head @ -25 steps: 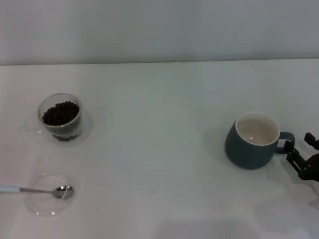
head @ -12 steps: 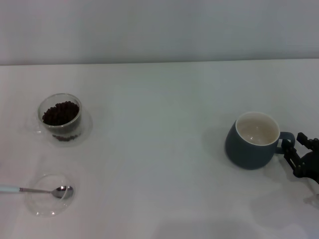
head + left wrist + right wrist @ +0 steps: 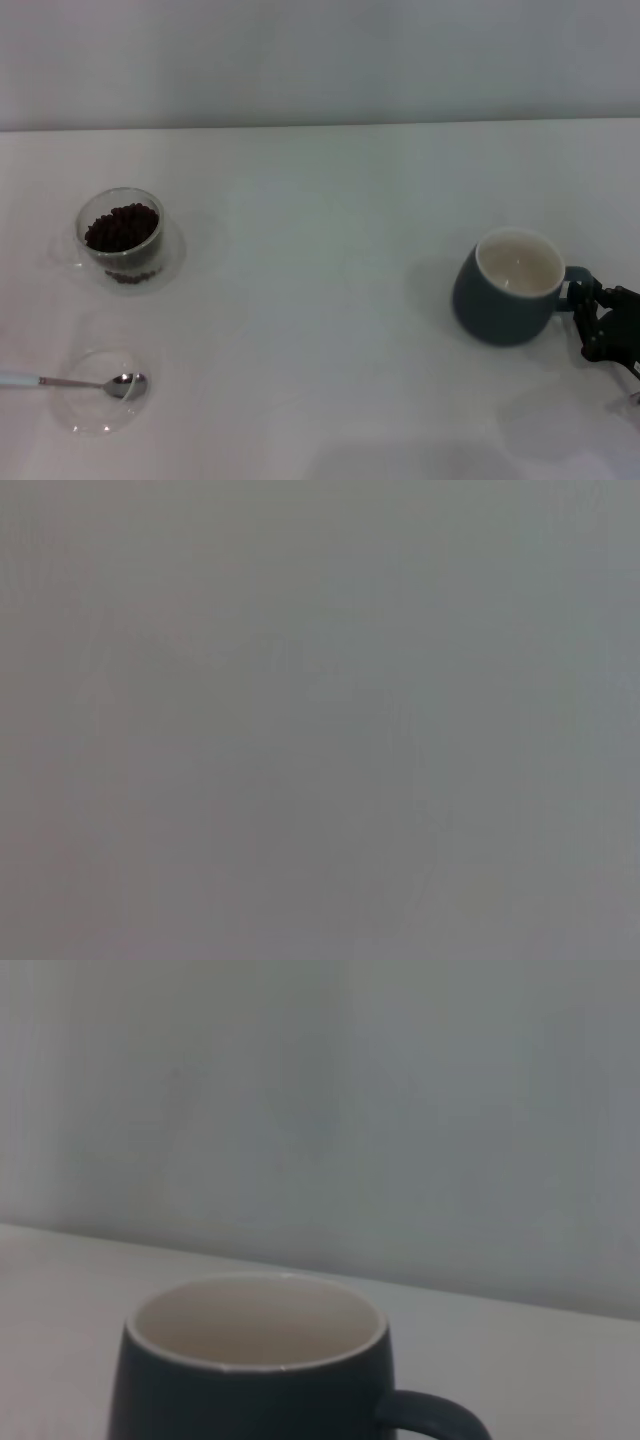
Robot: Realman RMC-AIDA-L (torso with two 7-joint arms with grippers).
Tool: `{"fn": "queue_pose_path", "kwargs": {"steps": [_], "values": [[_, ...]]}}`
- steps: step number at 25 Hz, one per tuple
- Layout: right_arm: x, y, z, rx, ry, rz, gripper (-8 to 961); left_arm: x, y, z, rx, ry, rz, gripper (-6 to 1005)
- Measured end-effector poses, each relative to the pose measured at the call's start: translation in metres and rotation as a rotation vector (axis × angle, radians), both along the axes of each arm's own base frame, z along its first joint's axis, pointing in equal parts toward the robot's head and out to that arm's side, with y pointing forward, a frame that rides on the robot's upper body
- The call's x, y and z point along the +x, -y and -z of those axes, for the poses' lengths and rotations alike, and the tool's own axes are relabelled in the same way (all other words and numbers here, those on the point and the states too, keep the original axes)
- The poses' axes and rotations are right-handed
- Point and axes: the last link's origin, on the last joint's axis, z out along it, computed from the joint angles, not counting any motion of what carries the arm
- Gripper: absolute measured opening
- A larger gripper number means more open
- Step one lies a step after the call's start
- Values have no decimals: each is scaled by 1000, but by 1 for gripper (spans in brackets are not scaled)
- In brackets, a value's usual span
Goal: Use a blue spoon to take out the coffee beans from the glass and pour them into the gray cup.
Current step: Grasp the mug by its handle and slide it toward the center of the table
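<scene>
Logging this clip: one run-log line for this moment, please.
right gripper at cup handle | left arm unseen | spoon untouched in dish | beans in glass | cup empty

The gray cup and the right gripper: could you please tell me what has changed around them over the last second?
The right gripper was already at the handle and has been closing on the handle of the gray cup. The cup has shifted slightly toward the near edge. The glass with its coffee beans and the blue spoon on the clear dish stayed put. The left gripper is not in view.
</scene>
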Motion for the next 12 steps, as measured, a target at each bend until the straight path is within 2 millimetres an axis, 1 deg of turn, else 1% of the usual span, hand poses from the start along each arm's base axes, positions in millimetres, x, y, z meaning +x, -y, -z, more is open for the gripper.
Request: {"fn": "queue_pose_path", "kwargs": {"steps": [9,12], "values": [[-11,-2,8,-34,-10,-50,126,0,0,1,0,2,-1,871],[-18,-3,12,-44,-18,-74,126,0,1,1,-1,3,-3,871]]}}
